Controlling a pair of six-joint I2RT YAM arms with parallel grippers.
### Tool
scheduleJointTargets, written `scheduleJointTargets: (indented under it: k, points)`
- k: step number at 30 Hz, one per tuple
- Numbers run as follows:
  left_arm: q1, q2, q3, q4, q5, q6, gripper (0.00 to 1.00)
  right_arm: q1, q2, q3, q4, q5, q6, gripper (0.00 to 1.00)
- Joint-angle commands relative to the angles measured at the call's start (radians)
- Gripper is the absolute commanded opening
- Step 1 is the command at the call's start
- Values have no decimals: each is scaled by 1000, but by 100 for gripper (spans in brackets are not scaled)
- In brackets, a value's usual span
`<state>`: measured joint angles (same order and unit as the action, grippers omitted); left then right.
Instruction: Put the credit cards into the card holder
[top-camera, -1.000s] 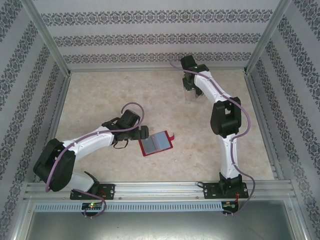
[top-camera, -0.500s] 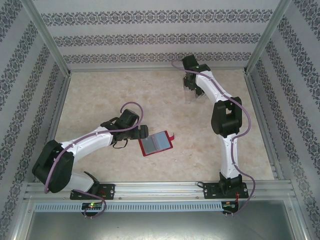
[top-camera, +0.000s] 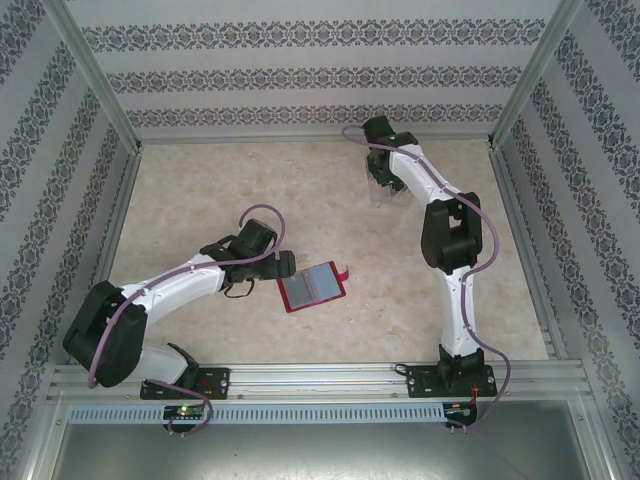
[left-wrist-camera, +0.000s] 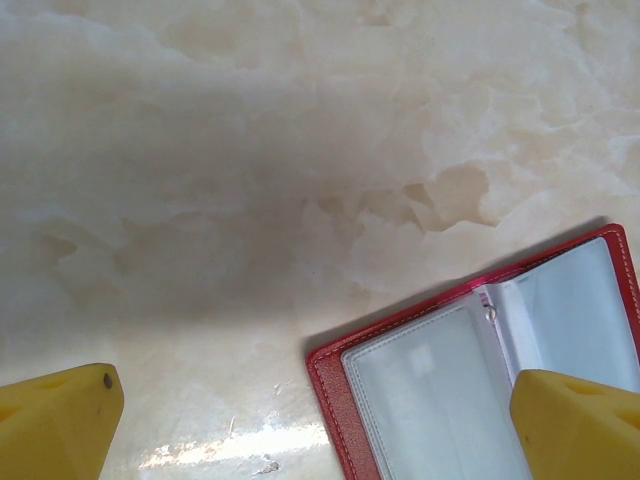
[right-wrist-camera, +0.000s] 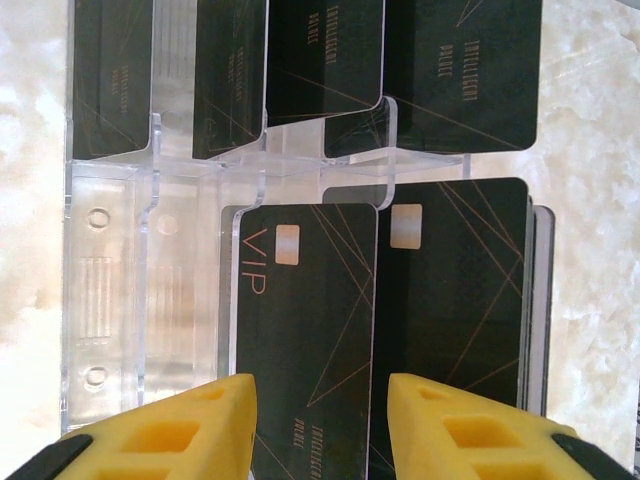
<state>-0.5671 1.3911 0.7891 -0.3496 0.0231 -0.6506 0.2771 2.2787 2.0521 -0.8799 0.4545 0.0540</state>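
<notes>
Table (top-camera: 200, 190): marbled and slick-looking. The card holder (top-camera: 312, 287) lies open near the centre, nothing pinning it, so a push from a card edge would likely slide it instead of seating the card. The left gripper (top-camera: 283, 266) sits just left of the holder, fingers spread full wide and gripping nothing. In its wrist view one finger (left-wrist-camera: 575, 425) overhangs the holder's clear pocket page (touching or not, cannot tell). Judged risk: unless that arm steadies the holder, the pocket leaves may flip or shift under an incoming card. The clear rack (right-wrist-camera: 110, 290) stands at the far side, right of centre, and carries the credit cards (right-wrist-camera: 455, 290), well apart from the holder. That makes a long carry, and a thin card could twist or slip in the pinch. The right gripper (right-wrist-camera: 320, 430) hovers over the rack, fingers partly spread astride the near end of the VIP card (right-wrist-camera: 300, 330), pinching nothing I can make out. The card just right of it looks stacked several deep, so an off-centre close could take two, or lever the light rack over.
</notes>
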Motion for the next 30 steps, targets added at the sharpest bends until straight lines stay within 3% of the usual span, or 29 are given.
scheduleJointTargets:
  k: [1, 30]
  points:
    - [12, -26, -17, 19, -12, 18, 100, 2, 20, -14, -10, -14, 15, 39]
    - [16, -41, -30, 18, -16, 18, 100, 12, 12, 42, -25, -79, 40, 28]
